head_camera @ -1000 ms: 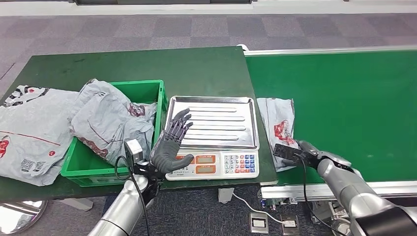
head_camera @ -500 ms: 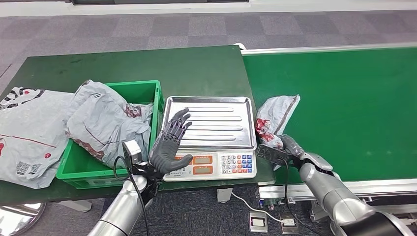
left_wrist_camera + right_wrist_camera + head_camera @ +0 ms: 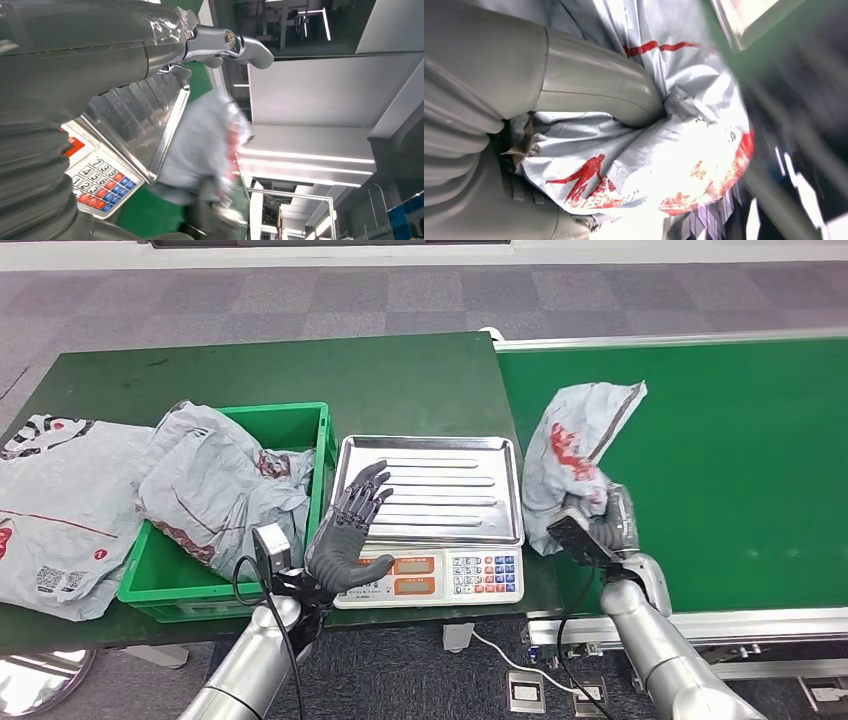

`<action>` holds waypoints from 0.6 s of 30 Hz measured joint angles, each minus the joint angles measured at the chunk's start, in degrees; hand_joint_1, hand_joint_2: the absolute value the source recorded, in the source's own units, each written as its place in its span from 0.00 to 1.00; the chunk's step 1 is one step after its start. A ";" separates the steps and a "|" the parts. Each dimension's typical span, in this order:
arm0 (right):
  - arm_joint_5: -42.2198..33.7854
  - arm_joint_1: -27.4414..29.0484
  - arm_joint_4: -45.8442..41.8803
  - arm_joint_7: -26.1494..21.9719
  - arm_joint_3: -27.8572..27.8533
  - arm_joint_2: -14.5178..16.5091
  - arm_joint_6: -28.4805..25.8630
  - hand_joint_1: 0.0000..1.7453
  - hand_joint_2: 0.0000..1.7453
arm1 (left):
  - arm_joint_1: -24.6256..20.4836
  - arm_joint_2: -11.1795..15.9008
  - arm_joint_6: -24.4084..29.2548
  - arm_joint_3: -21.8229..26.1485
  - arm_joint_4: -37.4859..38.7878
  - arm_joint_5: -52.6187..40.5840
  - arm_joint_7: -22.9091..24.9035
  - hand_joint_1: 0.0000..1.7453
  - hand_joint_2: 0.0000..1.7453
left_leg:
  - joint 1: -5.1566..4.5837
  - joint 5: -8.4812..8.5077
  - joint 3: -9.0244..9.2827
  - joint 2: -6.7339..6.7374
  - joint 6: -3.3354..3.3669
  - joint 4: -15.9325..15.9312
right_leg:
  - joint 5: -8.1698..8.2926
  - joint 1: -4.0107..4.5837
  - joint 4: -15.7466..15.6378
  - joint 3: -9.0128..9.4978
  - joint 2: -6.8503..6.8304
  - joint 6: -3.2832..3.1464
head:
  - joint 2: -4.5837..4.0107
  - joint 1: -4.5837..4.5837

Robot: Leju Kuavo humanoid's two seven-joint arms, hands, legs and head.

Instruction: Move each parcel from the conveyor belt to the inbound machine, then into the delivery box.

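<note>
The right hand (image 3: 606,525) holds a grey parcel (image 3: 578,452) and has it lifted off the green conveyor belt (image 3: 720,460), so in my judgement the step in hand is the carry from the belt to the inbound machine. In the right wrist view its thick thumb presses into the crumpled plastic and the bag bulges around it; the grip looks firm. The parcel hangs above the near edge of the belt, just beside the weighing scale (image 3: 430,515), which I take for the inbound machine. Its steel tray carries nothing.

The next move, I think, calls for a short swing toward the robot's left and then a lowering, so that the whole bag lands on the tray and no corner hangs over the rim. A soft bag may sag and catch the tray edge, so some height is needed during the crossing.

The left hand (image 3: 348,530) hovers over the near left corner of the scale, fingers spread apart and holding nothing.

The parcel is a grey plastic mailer with red print, wrinkled and limp, its upper end standing up loosely. The green crate (image 3: 235,585) on the left, probably the delivery box, already holds a similar grey bag (image 3: 225,485), and another such mailer (image 3: 60,510) lies on the table beside it.
</note>
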 joint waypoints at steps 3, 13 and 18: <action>-5.13 2.47 -8.32 -4.03 -7.12 -0.33 -3.94 1.00 1.00 | -0.44 -0.08 -0.11 0.00 0.60 0.20 0.00 0.00 1.00 | -0.03 0.00 0.00 -0.11 0.01 0.01 | -0.03 -0.03 -0.02 0.11 -0.11 0.03 | 0.00 0.00; -6.81 7.51 -23.70 -5.12 -17.93 -0.57 -4.87 1.00 1.00 | -1.63 -0.68 -0.51 0.00 2.18 0.44 0.00 0.00 1.00 | -0.12 0.03 0.03 -0.14 0.09 0.06 | -0.01 -0.10 -0.05 0.15 -0.16 0.07 | 0.00 0.00; -7.48 9.59 -33.26 -5.12 -22.15 -0.47 -5.02 1.00 1.00 | -2.83 -1.10 -0.63 0.00 3.33 0.50 0.00 0.00 1.00 | -0.12 0.02 0.03 -0.12 0.08 0.05 | -0.02 -0.09 -0.04 0.14 -0.16 0.06 | 0.00 0.00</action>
